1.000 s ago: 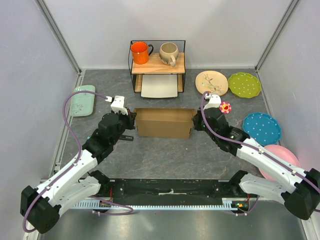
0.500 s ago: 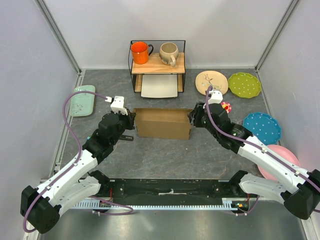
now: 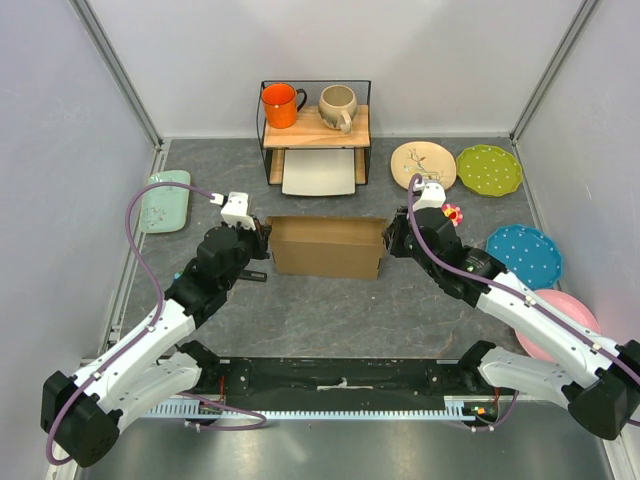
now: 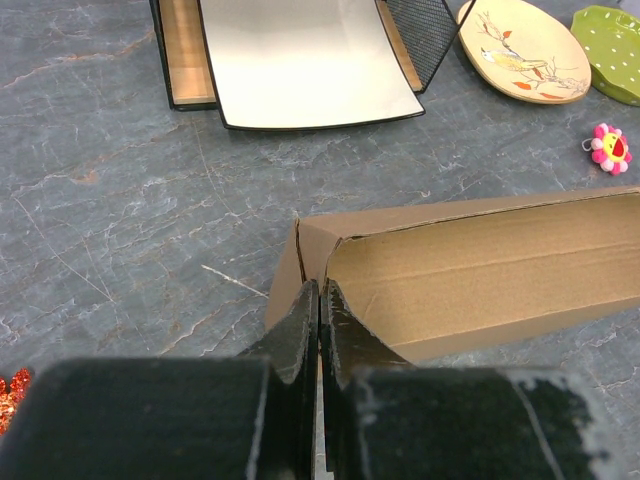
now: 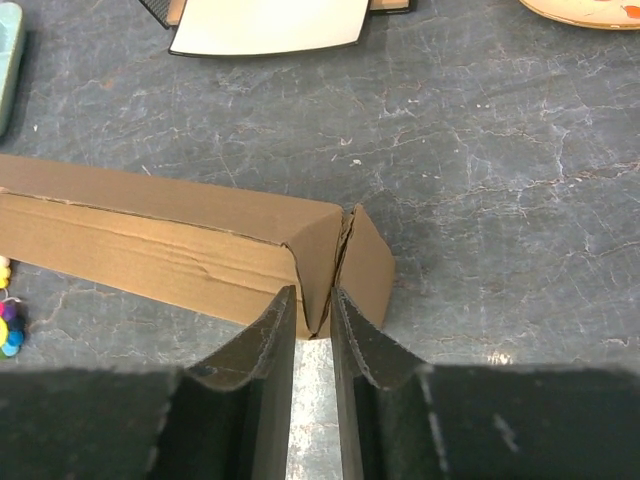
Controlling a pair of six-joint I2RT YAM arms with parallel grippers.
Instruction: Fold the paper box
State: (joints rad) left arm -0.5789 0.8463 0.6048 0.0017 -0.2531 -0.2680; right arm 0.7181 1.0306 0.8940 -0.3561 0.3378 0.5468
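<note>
The paper box (image 3: pixel 328 247) is a shallow brown cardboard box lying lengthwise mid-table, open side up. My left gripper (image 3: pixel 263 243) is at its left end. In the left wrist view the fingers (image 4: pixel 300 325) are pressed together on the box's (image 4: pixel 480 270) end wall. My right gripper (image 3: pixel 391 238) is at the right end. In the right wrist view its jaws stand narrowly apart, with the folded end flap of the box (image 5: pixel 330 260) between the fingertips (image 5: pixel 280 310).
A wire rack (image 3: pixel 315 130) behind the box holds an orange mug (image 3: pixel 281 104), a beige mug (image 3: pixel 338 106) and a white tray (image 3: pixel 320 172). Cream (image 3: pixel 423 165), green (image 3: pixel 489 169), blue (image 3: pixel 524 255) and pink (image 3: pixel 560 318) plates lie right. A flower toy (image 3: pixel 451 214) and a mint tray (image 3: pixel 163 200) are nearby.
My right gripper has risen slightly at the box's right end and its wrist has turned a little. The left arm and the box have hardly moved.
</note>
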